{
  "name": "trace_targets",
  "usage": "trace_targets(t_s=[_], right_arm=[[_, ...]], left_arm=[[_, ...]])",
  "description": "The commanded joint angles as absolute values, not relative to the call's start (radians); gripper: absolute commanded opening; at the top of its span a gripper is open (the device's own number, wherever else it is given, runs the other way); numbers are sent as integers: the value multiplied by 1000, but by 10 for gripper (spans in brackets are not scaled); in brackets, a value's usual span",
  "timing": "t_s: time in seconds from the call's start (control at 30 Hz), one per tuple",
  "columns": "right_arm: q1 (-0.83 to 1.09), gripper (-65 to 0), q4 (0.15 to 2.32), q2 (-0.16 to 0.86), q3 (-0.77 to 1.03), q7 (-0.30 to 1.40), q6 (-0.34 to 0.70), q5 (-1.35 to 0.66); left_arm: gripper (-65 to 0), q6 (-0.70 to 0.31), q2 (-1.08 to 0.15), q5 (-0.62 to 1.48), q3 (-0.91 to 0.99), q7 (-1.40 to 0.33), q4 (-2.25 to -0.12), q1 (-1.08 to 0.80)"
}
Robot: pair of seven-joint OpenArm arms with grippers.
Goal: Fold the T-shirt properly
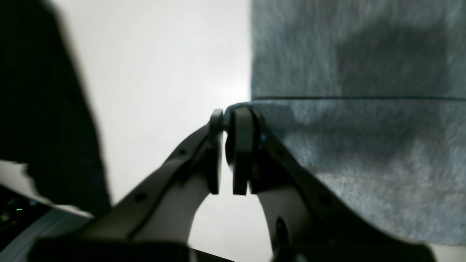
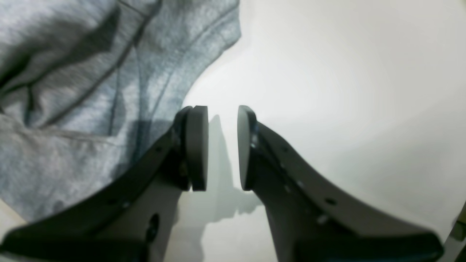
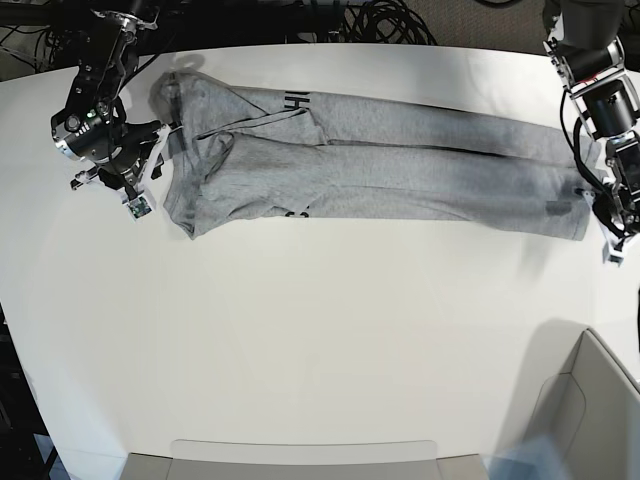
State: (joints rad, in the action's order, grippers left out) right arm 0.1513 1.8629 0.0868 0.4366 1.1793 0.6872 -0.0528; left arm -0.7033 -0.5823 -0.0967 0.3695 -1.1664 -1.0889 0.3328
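The white bench [image 3: 320, 340] fills most of the base view, and the T-shirt [image 3: 380, 165] lies across its upper part as a long, narrow grey band running from upper left to the right edge, already folded lengthwise with a strip of black lettering showing near the upper middle and another at its lower edge. The collar and sleeve end, at upper left, is bunched and creased; the hem end at the right lies flatter. The right end effector [image 2: 222, 147] hovers at the far left of the base view, just beside the rumpled sleeve fabric, its pads standing apart with only bare bench between them, so it holds nothing. The left end effector [image 1: 227, 151] sits at the far right of the base view at the hem corner; in its wrist view the pads are nearly together with a thin gap, the corner of the hem at their tips, and whether cloth is pinched or just let go I cannot tell. The step in hand looks like straightening the lengthwise fold. To do the crosswise fold well, each end effector should take both layers at a corner, and the bunched collar end wants smoothing first, so the halves meet edge to edge.
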Motion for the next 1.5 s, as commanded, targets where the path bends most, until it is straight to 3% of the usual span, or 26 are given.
trace_targets(t_s=[0.0,0.37,0.57,0.67,0.87,0.93,1.2,1.47], right_arm=[[137,-504,1879,93,418,1165,697,-70],[136,-504,1879,88,380,1165,696,-70],[136,-504,1879,90,381,1165,696,-70],[136,-504,1879,90,381,1165,696,-70],[131,-504,1879,90,380,1165,696,-70],[125,-504,1877,90,380,1165,696,-70],[124,-504,1877,91,380,1165,696,-70],[124,-504,1877,94,380,1165,696,-70]], left_arm=[[-588,-698,-607,-105,377,-1156,-1135,354],[-591,-698,-579,-101,429,-1155,-1237,349],[-629,-698,-578,-105,432,-1145,-1236,349],[-573,-698,-578,-101,432,-1159,-1260,349],[-318,-698,-547,-102,533,-1211,-1310,352],[-264,-698,-544,-105,564,-1218,-1310,349],[-247,-698,-527,-84,493,-1194,-1310,280],[-248,-698,-575,254,495,-1267,-1257,265]])
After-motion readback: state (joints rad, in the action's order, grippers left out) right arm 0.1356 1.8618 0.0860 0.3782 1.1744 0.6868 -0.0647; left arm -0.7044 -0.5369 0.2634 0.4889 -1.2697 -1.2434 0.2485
